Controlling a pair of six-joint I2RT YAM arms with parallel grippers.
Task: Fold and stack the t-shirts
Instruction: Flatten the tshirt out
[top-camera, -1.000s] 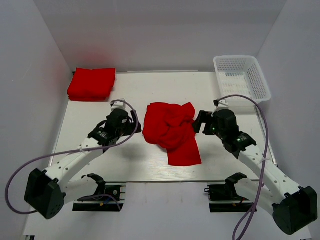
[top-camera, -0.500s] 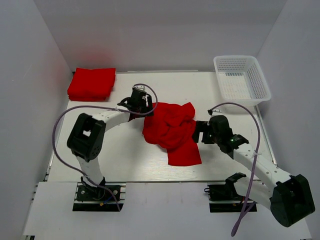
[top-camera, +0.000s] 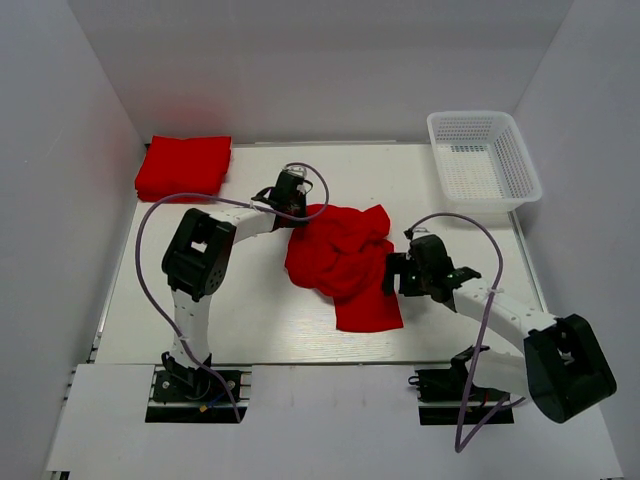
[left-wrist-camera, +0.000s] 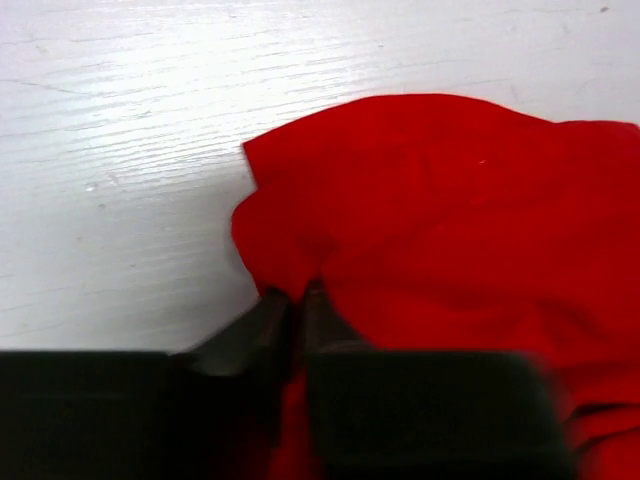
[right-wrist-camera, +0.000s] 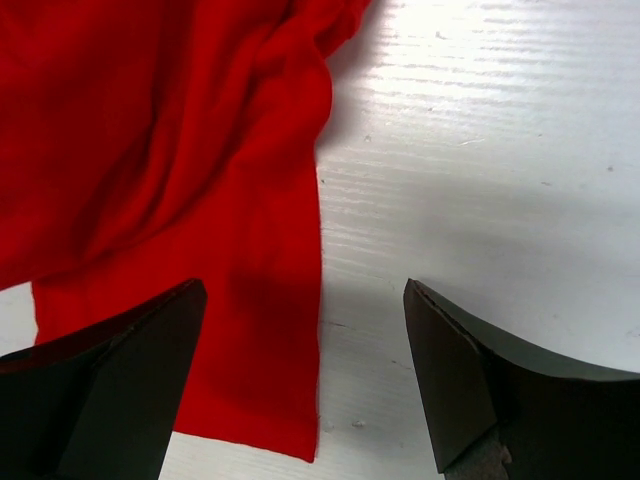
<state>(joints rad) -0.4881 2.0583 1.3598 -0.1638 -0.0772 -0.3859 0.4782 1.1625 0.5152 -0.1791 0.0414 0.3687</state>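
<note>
White walls enclose a white table (top-camera: 250, 310) seen from above. On it lie two lots of red cloth. One folded red pile (top-camera: 183, 167) is at the upper left of the frame, and how many shirts it holds cannot be told. One crumpled t-shirt (top-camera: 340, 262) is at the centre. One white mesh basket (top-camera: 522, 172) stands at the upper right, well apart from both. Two arms reach in from the bottom edge, one to each side of the crumpled t-shirt.

The left gripper (left-wrist-camera: 293, 298) sits at that shirt's upper-left edge. In its wrist view the fingers are drawn almost together and pinch a small fold at the cloth's rim.

The right gripper (right-wrist-camera: 303, 290) is at the shirt's right side, jaws spread wide and holding nothing. In its wrist view one finger lies over red cloth and the other over bare table, with the straight edge of the shirt's lower flap between them. Whether either finger touches the cloth cannot be told.
</note>
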